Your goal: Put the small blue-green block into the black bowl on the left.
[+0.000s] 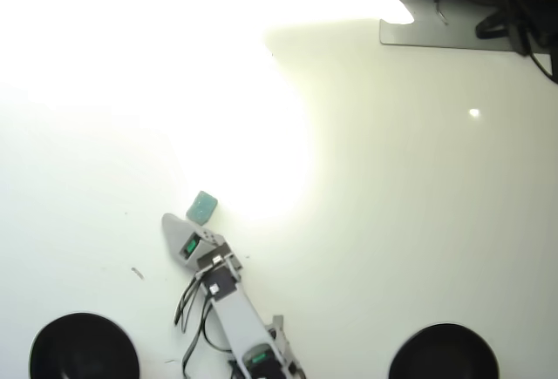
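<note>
The small blue-green block [202, 207] lies flat on the white table, just left of the bright glare patch. My gripper [172, 222] reaches up from the bottom edge, and its grey tip sits a little to the left of and below the block, apart from it. Only one pale tip shows from above, so whether the jaws are spread is unclear. Nothing is seen held. The black bowl [83, 346] stands at the bottom left, partly cut by the frame edge, with a dark inside.
A second black bowl [444, 353] stands at the bottom right. A grey monitor base [445, 32] with dark cables occupies the top right. Strong glare washes out the upper left of the table [392, 205].
</note>
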Motion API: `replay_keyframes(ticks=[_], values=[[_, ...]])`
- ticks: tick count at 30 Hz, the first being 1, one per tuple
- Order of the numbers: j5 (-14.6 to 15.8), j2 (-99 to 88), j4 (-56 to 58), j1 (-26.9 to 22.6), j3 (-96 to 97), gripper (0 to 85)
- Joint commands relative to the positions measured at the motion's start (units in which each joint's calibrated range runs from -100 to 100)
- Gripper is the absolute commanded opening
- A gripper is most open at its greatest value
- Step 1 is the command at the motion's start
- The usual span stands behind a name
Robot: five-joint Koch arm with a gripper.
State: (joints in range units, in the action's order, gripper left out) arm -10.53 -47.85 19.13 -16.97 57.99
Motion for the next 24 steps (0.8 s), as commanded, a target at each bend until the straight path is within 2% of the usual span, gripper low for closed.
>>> replay_keyframes(ticks=[1, 24], values=[[0.24, 0.88, -2.47, 0.0, -3.27, 47.8], [0.1, 15.66, -4.09, 1.37, -11.13, 46.0]])
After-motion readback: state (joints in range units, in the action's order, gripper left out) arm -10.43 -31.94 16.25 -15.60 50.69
